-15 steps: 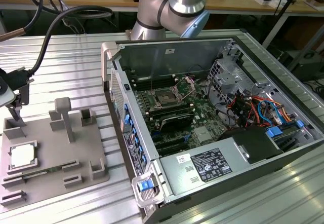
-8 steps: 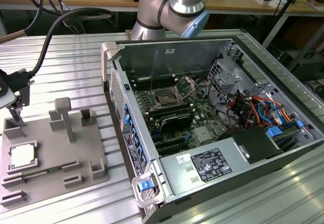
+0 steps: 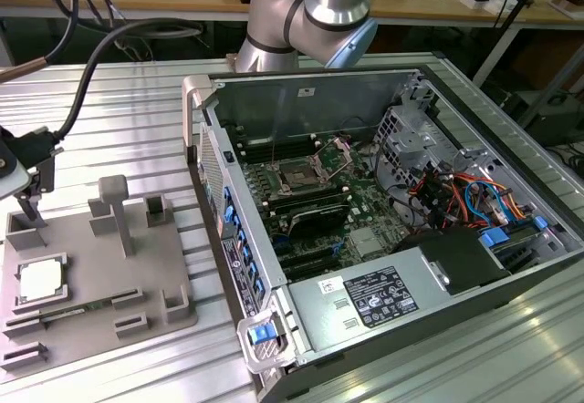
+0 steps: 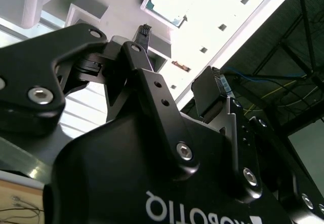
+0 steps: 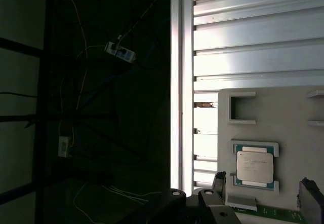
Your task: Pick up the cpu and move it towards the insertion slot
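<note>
The cpu [image 3: 41, 280] is a flat silvery square lying in a recess of the grey holder plate [image 3: 155, 284], at the exterior view's left. It also shows in the first wrist view as cpu [image 5: 255, 166]. My gripper [image 3: 35, 198] hangs above the holder's far left corner, a little beyond the cpu and apart from it. In both wrist views the gripper [image 5: 263, 183] [image 4: 181, 54] is open, its black fingers [image 4: 144, 31] spread with nothing between them. The insertion slot [image 3: 299, 177] has a dark centre and metal frame, on the green board inside the open computer case.
The holder plate carries upright grey posts [image 3: 116, 210] and a long green memory stick [image 3: 87, 309]. The open case [image 3: 429, 266] takes up the exterior view's right, with a raised wall facing the holder. A thick black cable [image 3: 100, 61] arcs over the ribbed metal table [image 3: 119, 111].
</note>
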Robot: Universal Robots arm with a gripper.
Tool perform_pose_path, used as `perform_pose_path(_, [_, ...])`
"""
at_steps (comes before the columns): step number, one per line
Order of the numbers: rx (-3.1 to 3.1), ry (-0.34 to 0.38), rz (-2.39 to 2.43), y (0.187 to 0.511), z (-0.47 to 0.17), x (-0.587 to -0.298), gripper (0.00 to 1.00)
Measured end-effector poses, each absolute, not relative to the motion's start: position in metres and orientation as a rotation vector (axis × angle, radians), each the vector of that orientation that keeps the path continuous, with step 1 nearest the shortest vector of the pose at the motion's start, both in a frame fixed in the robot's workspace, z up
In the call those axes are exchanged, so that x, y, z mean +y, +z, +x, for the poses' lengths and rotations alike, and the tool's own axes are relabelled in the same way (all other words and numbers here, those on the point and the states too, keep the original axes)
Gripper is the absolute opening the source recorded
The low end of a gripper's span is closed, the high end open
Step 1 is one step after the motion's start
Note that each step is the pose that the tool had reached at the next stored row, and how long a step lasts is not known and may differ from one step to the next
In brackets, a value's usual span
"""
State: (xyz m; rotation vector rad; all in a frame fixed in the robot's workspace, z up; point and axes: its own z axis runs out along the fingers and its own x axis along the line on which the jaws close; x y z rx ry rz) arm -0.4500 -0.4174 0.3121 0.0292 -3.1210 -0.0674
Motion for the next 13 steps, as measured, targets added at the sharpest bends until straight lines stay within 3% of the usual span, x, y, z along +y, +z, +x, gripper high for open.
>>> perform_pose_path(13, [-3.121,-0.068,0.029,0.31,-0.45,-0.4174,0.62])
